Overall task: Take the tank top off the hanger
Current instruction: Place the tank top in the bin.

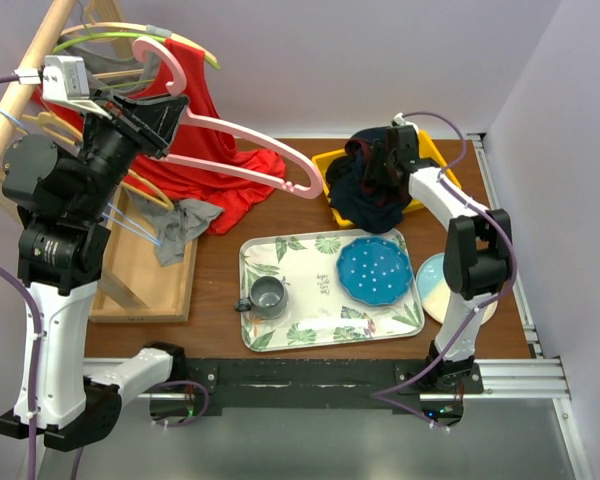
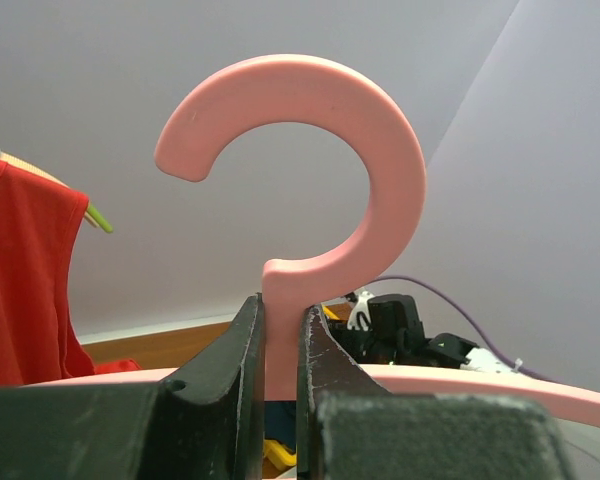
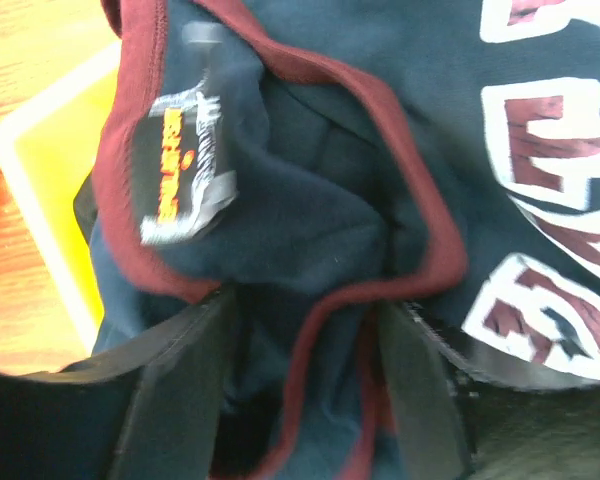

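Note:
My left gripper [image 1: 165, 125] is shut on the neck of a pink hanger [image 1: 245, 140] and holds it in the air at the left; the wrist view shows the jaws [image 2: 282, 310] clamped on the stem below the hook [image 2: 310, 150]. No cloth shows on its arms. A navy tank top with maroon trim [image 1: 365, 195] lies bunched in the yellow bin [image 1: 330, 165]. My right gripper [image 1: 385, 165] is over it, jaws spread [image 3: 305, 330] with navy fabric [image 3: 310, 200] between them.
A red top [image 1: 215, 170] hangs from a green hanger on the wooden rack [image 1: 25, 90] and drapes onto the table. A grey cloth [image 1: 180, 225] lies over a wooden box [image 1: 150, 290]. A leaf-print tray [image 1: 280, 335] holds a mug [image 1: 268, 295] and blue plate [image 1: 375, 270]. A pale plate [image 1: 435, 285] sits beside it.

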Motion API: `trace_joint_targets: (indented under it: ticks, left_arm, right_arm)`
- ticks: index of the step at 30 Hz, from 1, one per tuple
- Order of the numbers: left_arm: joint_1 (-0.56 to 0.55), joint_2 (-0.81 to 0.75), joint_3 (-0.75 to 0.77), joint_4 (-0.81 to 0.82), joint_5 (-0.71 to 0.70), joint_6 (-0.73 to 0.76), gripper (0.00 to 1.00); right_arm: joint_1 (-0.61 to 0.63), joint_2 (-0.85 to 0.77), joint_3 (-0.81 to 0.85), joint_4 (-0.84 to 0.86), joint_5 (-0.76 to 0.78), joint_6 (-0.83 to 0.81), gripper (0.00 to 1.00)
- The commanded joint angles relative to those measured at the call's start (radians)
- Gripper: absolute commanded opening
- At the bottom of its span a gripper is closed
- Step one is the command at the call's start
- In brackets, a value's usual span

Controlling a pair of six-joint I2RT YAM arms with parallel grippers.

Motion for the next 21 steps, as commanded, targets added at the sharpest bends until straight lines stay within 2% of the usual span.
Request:
trace_joint_targets:
  ticks: [1, 8, 10, 12, 17, 21]
  left_arm:
    - [-0.002, -0.017, 0.002, 0.055, 0.007, 0.02, 0.0]
    - [-0.002, -0.028, -0.005, 0.061, 0.017, 0.019, 0.0]
    - [-0.002, -0.032, -0.008, 0.061, 0.02, 0.017, 0.0]
    - [-0.002, -0.037, -0.013, 0.066, 0.018, 0.016, 0.0]
    - [-0.002, -0.044, -0.021, 0.07, 0.024, 0.005, 0.0]
    - [-0.002, -0.048, -0.019, 0.07, 0.023, -0.003, 0.0]
  right_arm:
    - [-0.003, -0.116, 0.09, -0.207, 0.092, -0.038, 0.72]
    - [-0.003, -0.202, 0.108, -0.364, 0.161, -0.061, 0.86]
    - [-0.003, -0.233, 0.078, -0.37, 0.137, -0.047, 0.9]
    - [-0.003, -0.26, -0.02, -0.312, 0.096, -0.038, 0.92]
    - [-0.002, -0.257, -0.172, -0.15, -0.021, -0.036, 0.89]
    - [0.0, -0.198, -0.154, -0.111, -0.014, -0.119, 0.82]
